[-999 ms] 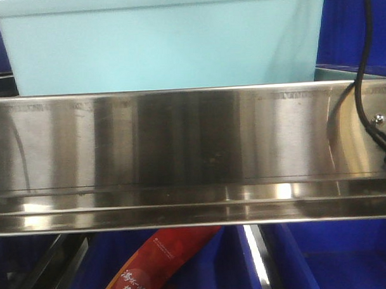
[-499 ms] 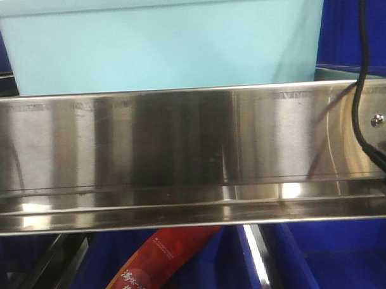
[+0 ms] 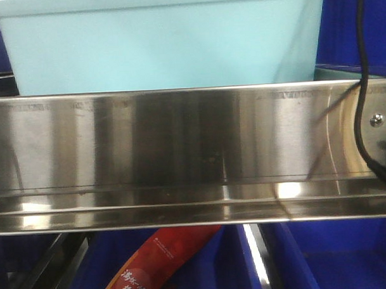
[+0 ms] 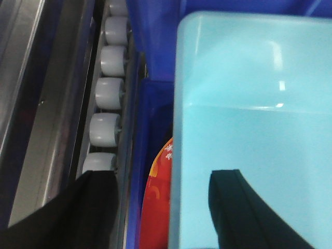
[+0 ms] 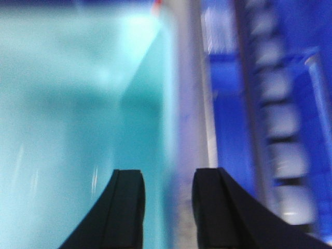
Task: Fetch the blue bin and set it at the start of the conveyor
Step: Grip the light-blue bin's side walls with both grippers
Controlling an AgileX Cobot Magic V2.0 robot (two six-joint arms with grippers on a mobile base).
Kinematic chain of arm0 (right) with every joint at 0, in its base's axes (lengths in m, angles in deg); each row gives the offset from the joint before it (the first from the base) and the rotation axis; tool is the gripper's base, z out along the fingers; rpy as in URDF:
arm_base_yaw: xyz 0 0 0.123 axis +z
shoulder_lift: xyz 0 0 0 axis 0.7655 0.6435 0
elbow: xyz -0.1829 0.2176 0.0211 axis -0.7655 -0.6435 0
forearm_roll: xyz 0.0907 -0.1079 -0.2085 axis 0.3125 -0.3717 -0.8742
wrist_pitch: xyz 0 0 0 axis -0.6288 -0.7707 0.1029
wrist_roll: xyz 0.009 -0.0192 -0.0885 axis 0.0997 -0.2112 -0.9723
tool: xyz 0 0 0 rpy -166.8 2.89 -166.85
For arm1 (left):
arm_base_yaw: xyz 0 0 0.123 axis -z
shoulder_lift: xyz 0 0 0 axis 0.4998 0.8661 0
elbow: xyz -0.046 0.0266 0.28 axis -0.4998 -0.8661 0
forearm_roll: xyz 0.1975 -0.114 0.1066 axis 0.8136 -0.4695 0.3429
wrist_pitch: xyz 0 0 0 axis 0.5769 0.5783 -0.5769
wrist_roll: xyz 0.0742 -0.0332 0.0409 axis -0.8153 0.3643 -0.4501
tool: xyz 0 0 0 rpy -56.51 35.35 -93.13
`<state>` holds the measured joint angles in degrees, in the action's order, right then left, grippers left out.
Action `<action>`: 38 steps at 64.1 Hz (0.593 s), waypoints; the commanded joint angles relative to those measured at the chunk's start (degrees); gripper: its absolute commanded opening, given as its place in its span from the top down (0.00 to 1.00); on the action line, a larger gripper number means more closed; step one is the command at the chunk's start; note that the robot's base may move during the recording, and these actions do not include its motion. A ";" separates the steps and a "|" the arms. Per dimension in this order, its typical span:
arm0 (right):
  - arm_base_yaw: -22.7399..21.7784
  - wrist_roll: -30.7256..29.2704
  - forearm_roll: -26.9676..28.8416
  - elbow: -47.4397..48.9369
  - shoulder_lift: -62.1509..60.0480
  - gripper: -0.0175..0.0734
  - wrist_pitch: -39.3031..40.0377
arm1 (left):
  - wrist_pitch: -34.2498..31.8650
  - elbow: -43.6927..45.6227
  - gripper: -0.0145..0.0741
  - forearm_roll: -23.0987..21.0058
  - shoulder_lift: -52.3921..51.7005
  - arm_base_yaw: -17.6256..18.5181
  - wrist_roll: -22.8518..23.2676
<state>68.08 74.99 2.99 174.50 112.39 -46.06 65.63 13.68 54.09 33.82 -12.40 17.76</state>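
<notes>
Straddling a side wall of the blue bin (image 4: 249, 104) with the left gripper (image 4: 163, 179): fingers (image 4: 244, 218) spread wide and released, one inside the tub, the other outside, in front of the grey rollers (image 4: 106, 93). Showing in the gap beside that wall, a dark blue crate (image 4: 155, 98) and a red packet (image 4: 158, 202). Straddling a wall with the right gripper (image 5: 168, 174) as well, at a narrower gap; too blurred to tell whether those fingers (image 5: 127, 207) pinch the rim or hang free. Seen from the front, sits above and behind the steel shelf rail (image 3: 180, 151), with a black cable (image 3: 362, 81) hanging at the right.
</notes>
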 commanded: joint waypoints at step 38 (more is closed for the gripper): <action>-0.28 -3.80 -0.02 0.45 -0.32 0.64 -2.02 | 2.21 0.09 0.53 -0.65 0.62 -0.29 0.12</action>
<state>68.08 71.96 3.51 174.50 112.54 -47.81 67.70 13.68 53.65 34.38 -12.40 17.76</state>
